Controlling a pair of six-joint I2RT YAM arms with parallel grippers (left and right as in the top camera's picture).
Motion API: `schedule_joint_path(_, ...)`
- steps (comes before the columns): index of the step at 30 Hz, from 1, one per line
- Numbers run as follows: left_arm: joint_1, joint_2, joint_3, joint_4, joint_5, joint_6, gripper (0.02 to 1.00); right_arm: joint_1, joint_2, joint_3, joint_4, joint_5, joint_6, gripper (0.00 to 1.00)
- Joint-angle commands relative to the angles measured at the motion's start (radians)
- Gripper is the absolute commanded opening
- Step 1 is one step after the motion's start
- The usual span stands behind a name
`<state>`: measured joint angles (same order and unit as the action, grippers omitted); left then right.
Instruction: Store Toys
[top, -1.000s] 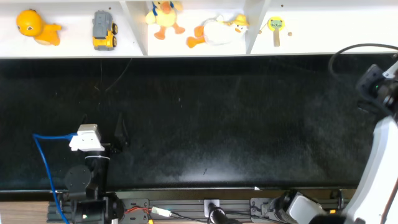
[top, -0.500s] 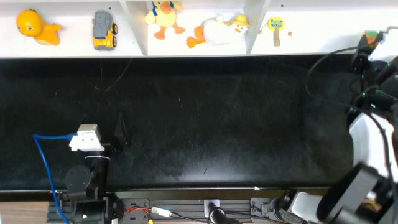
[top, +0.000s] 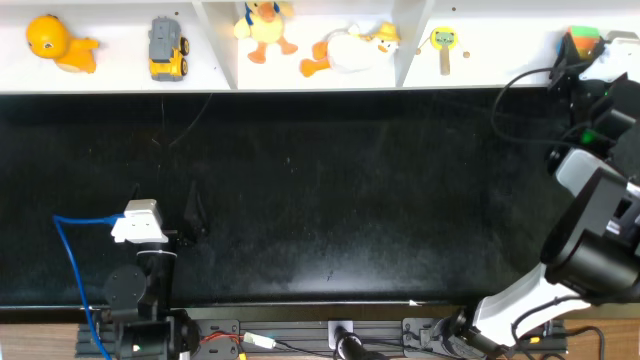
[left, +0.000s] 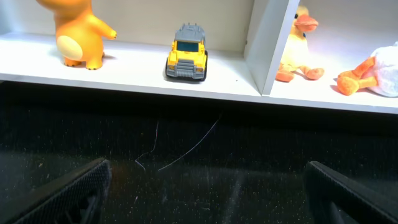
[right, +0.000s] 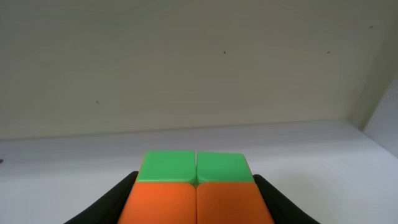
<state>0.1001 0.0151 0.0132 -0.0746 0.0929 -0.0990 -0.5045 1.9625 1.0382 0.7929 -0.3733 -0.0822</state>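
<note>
A cube with green and orange faces (right: 195, 186) sits between my right gripper's (right: 196, 196) dark fingers, which are shut on it. In the wrist view it is inside a white shelf compartment, low over the shelf floor (right: 311, 155). From above, the cube (top: 582, 42) and right gripper (top: 580, 58) are at the far right end of the shelf. My left gripper (top: 195, 215) rests open over the black mat (top: 350, 190), its fingers spread wide (left: 205, 180) and facing the shelf.
The white shelf (top: 300, 82) at the back holds an orange figure (top: 60, 42), a yellow truck (top: 167, 48), a yellow duck plush (top: 264, 28), a white duck plush (top: 350, 48) and a small yellow toy (top: 444, 45). Dividers separate the compartments.
The right arm has swung from the table's right edge up to the shelf's far right compartment, bringing the cube with it. The left arm has stayed put.
</note>
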Motion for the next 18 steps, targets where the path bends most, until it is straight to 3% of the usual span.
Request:
schedule_joint_path(1,0.003,-0.012,-0.005,0.002,-0.005,-0.011,0.998,0.014,0.039,0.091,0.003,-0.050,0.055,0.045)
schedule_joint_path(18,0.003,-0.012,-0.005,0.002,-0.005,-0.011,0.998,0.018,0.095,0.138,-0.195,-0.071,0.007,0.047)
